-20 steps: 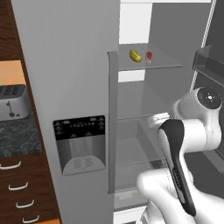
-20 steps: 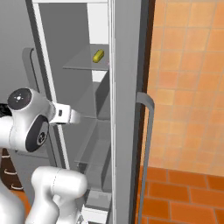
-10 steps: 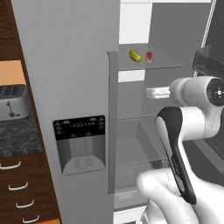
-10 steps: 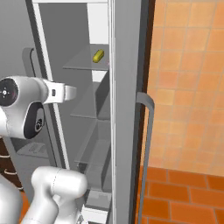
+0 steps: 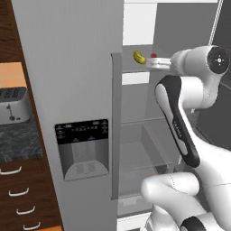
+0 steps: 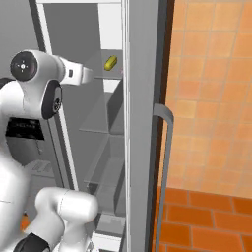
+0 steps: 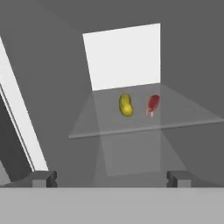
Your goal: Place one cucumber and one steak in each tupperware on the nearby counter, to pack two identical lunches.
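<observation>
A: Where is the food?

B: A stubby yellow-green cucumber [image 7: 126, 105] and a small flat red-pink steak [image 7: 152, 104] lie side by side, a little apart, on a clear glass shelf [image 7: 183, 123] inside the open grey refrigerator [image 5: 72, 90].

A: And the arm?

B: The white arm's two-finger gripper [image 7: 111, 178] points at that shelf from short of its front edge, jaws spread wide and grasping nothing.

A: Anything beside the fridge?

B: A silver toaster [image 5: 13, 105] on the black marbled worktop [image 5: 18, 142].

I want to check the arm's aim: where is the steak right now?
The steak lies on the glass shelf inside the open fridge, just right of the yellow-green cucumber in the hand view, ahead of the open gripper.
</observation>
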